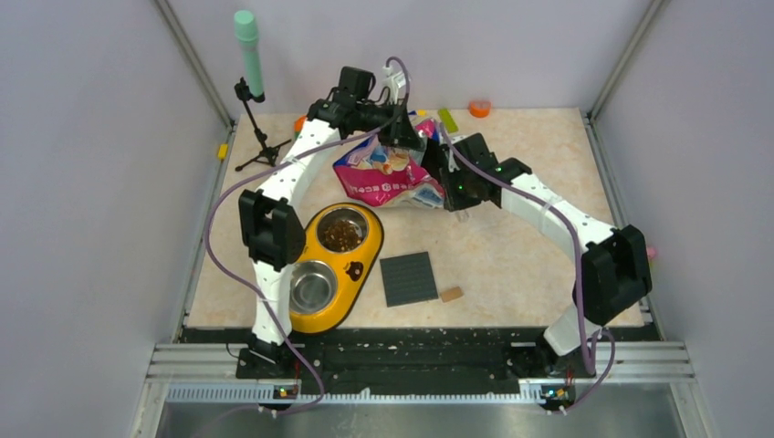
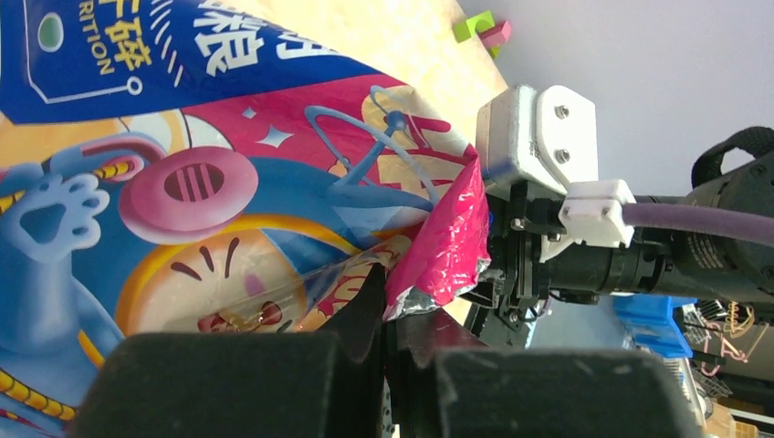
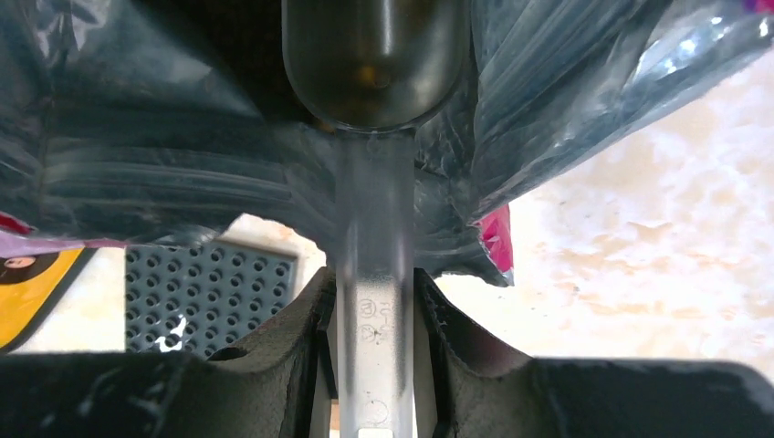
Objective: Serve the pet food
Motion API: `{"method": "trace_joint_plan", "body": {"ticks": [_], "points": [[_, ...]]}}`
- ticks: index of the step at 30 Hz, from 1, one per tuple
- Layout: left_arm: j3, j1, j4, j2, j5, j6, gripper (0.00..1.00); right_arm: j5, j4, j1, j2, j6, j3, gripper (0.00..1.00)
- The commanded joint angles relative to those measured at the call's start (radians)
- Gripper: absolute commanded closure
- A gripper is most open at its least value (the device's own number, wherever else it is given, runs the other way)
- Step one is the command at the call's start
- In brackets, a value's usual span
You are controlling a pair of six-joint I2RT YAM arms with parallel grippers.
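**Scoop in the bag mouth, both end effectors clenched**

In the overhead view the left end effector (image 1: 402, 139) and the right end effector (image 1: 449, 172) meet over the bag (image 1: 383, 178). The bag lies on the worktop (image 1: 529, 246) in the upper middle of the frame.

On my left wrist camera the left end effector (image 2: 391, 360) is clenched on the bag's torn pink edge. That edge drops into the narrow gap between the fingers (image 2: 219, 388), and the pinch point itself sits in shadow.

On the right wrist camera the right end effector (image 3: 374, 383) is clamped on the handle of a clear scoop (image 3: 374, 73). The scoop's cup is pushed into the foil-lined mouth of the bag. The top of the cup is cut off by the frame. I see only a brownish tint through the plastic, so I cannot tell whether it holds anything.

The pet food (image 1: 339, 234) I can make out is a brown heap in the upper bowl (image 1: 318, 228) of the yellow feeder (image 1: 372, 246), left of centre in the overhead frame. The lower bowl (image 1: 312, 287) shows bare steel, and the left arm hides part of the feeder's left side.

A dark perforated mat (image 1: 408, 278) lies just right of the feeder. A small tan block (image 1: 451, 294) sits by the mat's lower right corner.
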State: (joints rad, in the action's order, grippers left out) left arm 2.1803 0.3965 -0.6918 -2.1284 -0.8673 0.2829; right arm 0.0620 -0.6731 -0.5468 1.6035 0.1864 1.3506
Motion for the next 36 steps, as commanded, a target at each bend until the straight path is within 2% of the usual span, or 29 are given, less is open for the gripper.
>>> {"method": "trace_joint_plan", "body": {"ticks": [1, 7, 14, 16, 19, 24, 30, 36], "points": [[-0.067, -0.029, 0.008, 0.09, 0.032, -0.052, 1.0, -0.123, 0.032, -0.031, -0.056, 0.049, -0.051, 1.0], [-0.034, -0.028, -0.002, 0.065, 0.024, -0.047, 1.0, -0.17, 0.034, -0.103, -0.098, 0.155, -0.11, 1.0], [0.008, -0.028, 0.041, 0.03, -0.013, -0.001, 1.0, -0.199, 0.092, -0.107, -0.083, 0.238, -0.097, 1.0], [-0.03, -0.029, 0.033, 0.056, -0.016, -0.003, 1.0, -0.161, 0.077, -0.107, -0.076, 0.237, -0.081, 1.0], [-0.165, -0.029, 0.018, 0.133, 0.006, -0.021, 1.0, -0.111, 0.025, -0.09, -0.053, 0.201, -0.041, 1.0], [-0.346, -0.028, 0.03, 0.244, 0.049, 0.001, 1.0, -0.144, -0.082, -0.031, 0.02, 0.156, 0.035, 1.0], [-0.422, -0.02, 0.07, 0.244, 0.037, 0.073, 1.0, -0.188, -0.19, -0.006, 0.1, 0.152, 0.088, 1.0], [-0.444, -0.002, 0.097, 0.213, 0.091, 0.091, 1.0, -0.235, -0.143, 0.011, 0.14, 0.208, 0.058, 1.0]]}}
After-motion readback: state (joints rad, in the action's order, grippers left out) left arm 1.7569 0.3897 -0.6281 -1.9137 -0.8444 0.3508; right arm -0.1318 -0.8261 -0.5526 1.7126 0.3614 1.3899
